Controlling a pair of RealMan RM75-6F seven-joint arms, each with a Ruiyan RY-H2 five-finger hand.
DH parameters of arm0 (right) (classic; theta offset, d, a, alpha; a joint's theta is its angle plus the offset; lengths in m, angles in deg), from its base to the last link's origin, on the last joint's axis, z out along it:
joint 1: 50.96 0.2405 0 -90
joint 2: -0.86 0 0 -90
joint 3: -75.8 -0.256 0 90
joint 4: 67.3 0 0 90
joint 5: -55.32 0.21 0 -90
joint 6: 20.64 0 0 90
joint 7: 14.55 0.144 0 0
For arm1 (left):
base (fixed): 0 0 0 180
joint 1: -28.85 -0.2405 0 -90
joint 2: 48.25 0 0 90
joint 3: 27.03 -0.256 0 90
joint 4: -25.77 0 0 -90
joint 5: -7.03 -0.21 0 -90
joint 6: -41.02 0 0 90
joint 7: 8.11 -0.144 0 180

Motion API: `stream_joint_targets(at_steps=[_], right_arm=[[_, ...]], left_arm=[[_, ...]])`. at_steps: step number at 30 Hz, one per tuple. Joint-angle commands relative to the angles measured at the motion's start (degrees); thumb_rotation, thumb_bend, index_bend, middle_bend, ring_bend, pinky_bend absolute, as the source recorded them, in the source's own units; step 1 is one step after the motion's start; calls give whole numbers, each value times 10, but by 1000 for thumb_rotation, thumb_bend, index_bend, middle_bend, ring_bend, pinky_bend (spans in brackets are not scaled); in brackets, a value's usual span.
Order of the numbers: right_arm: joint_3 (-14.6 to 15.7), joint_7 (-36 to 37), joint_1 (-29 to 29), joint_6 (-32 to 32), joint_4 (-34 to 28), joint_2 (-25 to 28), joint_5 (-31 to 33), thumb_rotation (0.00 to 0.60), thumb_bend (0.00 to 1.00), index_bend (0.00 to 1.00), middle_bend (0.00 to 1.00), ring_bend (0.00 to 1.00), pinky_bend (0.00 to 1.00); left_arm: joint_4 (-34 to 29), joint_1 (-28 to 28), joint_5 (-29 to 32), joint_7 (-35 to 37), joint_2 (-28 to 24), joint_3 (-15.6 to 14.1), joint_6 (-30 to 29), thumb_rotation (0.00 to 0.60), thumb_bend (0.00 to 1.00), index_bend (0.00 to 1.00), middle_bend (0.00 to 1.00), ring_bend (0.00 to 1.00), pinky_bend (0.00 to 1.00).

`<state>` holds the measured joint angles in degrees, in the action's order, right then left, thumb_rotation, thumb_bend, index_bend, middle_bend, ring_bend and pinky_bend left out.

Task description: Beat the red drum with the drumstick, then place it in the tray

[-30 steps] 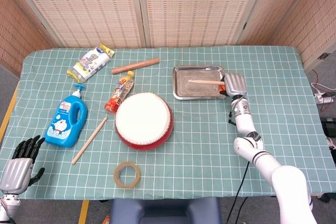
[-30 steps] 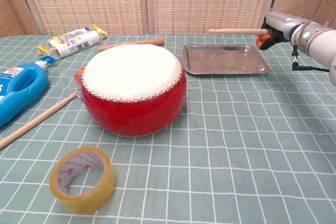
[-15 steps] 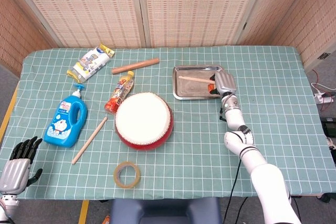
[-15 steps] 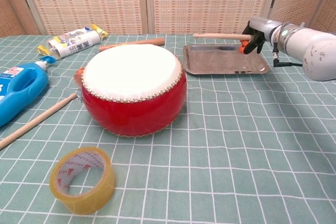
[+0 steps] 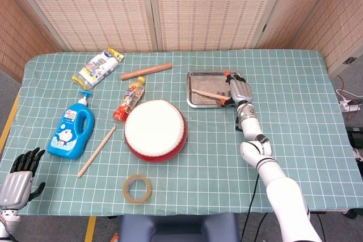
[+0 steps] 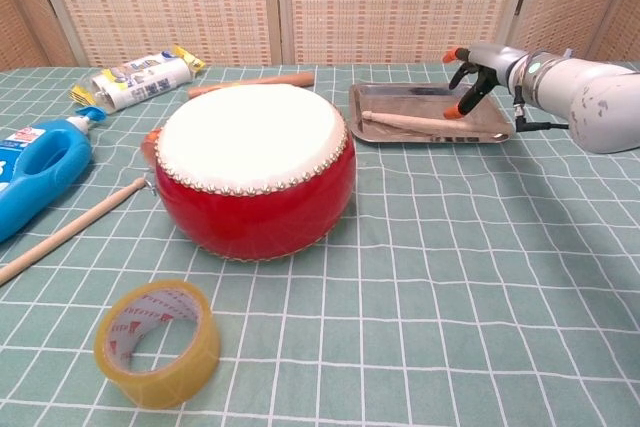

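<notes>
The red drum (image 5: 155,130) (image 6: 250,167) with its white skin stands mid-table. Right of it and further back sits the metal tray (image 5: 211,80) (image 6: 405,100). A wooden drumstick (image 5: 209,94) (image 6: 430,124) lies flat inside the tray, slanting across its floor. My right hand (image 5: 239,89) (image 6: 475,67) hovers over the tray's right end with its fingers spread, holding nothing and clear of the stick. My left hand (image 5: 18,177) hangs off the table's near left corner, empty with fingers apart, seen only in the head view.
A second drumstick (image 5: 97,151) (image 6: 70,232) lies left of the drum. A tape roll (image 5: 138,189) (image 6: 158,342) sits near the front edge. A blue bottle (image 5: 71,128) (image 6: 35,172), a small bottle (image 5: 129,100), a snack packet (image 5: 97,67) and a wooden rod (image 5: 146,71) occupy the left and back.
My right hand carried the drumstick leftward over the tray, then opened; the stick dropped from the air onto the tray floor. The left hand barely moved.
</notes>
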<state>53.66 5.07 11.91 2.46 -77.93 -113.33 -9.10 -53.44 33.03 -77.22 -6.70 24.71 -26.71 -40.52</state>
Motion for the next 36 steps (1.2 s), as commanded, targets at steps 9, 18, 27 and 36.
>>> stream_joint_targets(at_steps=[9, 18, 27, 36], right_arm=[[47, 31, -70, 181, -101, 66, -72, 600, 291, 132, 194, 128, 222], [84, -137, -250, 385, -507, 296, -82, 600, 313, 159, 195, 98, 214], [153, -242, -412, 520, -830, 495, -86, 600, 313, 1, 108, 0, 36], [217, -201, -527, 636, -893, 536, -158, 600, 319, 0, 0, 0, 0]], left_arm=[[-1, 5, -3, 5, -7, 7, -4, 600, 269, 20, 5, 0, 0], [-17, 17, -14, 1, -16, 19, -14, 600, 269, 20, 5, 0, 0], [-40, 26, -25, -12, -27, 26, -24, 600, 270, 21, 5, 0, 0], [-62, 27, -26, -33, -37, 28, -31, 600, 270, 21, 4, 0, 0]])
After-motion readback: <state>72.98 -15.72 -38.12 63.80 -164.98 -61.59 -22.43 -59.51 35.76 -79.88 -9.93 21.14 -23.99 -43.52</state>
